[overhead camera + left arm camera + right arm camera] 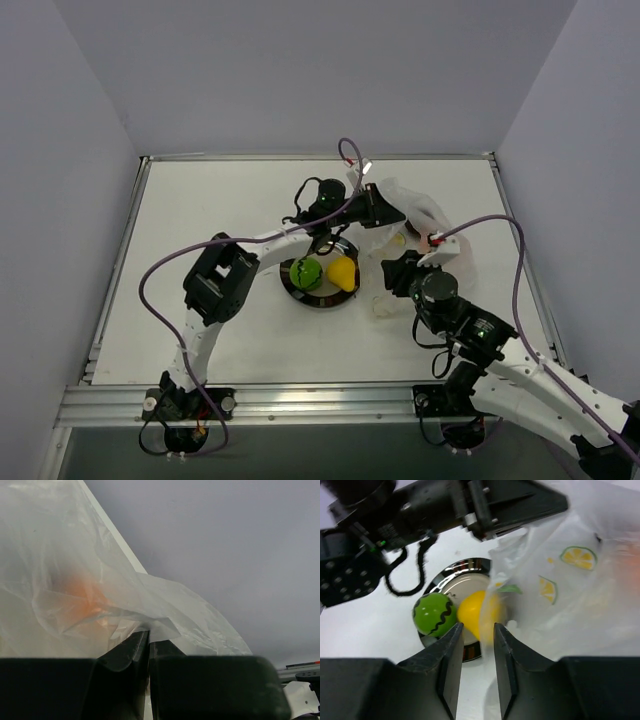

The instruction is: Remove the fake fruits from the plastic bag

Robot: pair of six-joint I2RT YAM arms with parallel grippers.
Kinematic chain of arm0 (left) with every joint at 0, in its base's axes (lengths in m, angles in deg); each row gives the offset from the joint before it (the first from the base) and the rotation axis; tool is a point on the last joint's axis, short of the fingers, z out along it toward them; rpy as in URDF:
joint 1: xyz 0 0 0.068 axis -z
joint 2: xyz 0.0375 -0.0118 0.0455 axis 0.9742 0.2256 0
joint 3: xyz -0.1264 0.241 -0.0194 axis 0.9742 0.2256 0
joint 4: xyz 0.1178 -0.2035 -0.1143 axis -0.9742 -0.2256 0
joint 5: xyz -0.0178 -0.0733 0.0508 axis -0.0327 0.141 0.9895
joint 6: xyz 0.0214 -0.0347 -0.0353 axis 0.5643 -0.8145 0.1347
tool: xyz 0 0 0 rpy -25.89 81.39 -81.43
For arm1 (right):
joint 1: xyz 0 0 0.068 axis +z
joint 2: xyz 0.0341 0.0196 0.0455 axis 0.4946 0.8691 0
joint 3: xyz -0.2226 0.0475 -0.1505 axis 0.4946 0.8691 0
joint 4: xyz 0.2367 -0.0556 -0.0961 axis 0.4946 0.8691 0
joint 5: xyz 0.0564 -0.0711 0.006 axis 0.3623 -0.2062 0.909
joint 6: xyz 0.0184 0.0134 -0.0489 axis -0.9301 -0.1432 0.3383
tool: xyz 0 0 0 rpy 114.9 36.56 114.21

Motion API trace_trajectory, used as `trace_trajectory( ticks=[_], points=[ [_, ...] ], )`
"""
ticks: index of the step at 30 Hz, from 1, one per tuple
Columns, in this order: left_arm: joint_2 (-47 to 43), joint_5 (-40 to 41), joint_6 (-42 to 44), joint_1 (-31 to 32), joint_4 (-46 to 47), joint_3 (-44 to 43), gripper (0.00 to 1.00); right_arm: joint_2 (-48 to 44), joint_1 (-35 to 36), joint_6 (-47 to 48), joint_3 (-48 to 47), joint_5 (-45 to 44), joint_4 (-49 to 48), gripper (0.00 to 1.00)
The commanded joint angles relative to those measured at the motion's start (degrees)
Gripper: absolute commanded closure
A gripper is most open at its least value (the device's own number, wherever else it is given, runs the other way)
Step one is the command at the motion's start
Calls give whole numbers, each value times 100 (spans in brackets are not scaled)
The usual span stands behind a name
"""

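The plastic bag (425, 225) lies crumpled at the centre right, lifted at its left edge. My left gripper (378, 208) is shut on a fold of the bag (165, 600), and an orange fruit (80, 596) shows as a blur through the plastic. The green ball (305, 272) and the yellow fruit (342, 270) sit on the metal plate (322, 300). My right gripper (392, 272) is nearly shut beside the plate, low at the bag's near edge. In the right wrist view the gripper (477, 627) has a thin flap of the bag (570, 595) hanging by its right finger, in front of part of the yellow fruit (470, 611).
The left arm's wrist and cable (420, 515) stretch over the plate's far side. Grey walls enclose the table (200, 220) on three sides. A metal rail (300, 400) runs along the near edge.
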Motion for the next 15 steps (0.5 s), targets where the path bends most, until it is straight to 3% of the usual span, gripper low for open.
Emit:
trace_trajectory(
  ticks=[1,7,12,15],
  points=[
    [-619,190,253,128,472,141,98,166,-278,-259,-20,-556,704,75],
    [-1075,532,630,260,560,913,98,922,-1279,-497,-99,-1399,915,78],
    [-1094,630,658,594,762,1205,98,871,-2518,-215,-336,-2014,889,78],
    [-980,595,500,805,1043,1231,98,695,-3248,-189,-608,-1814,810,76]
  ],
)
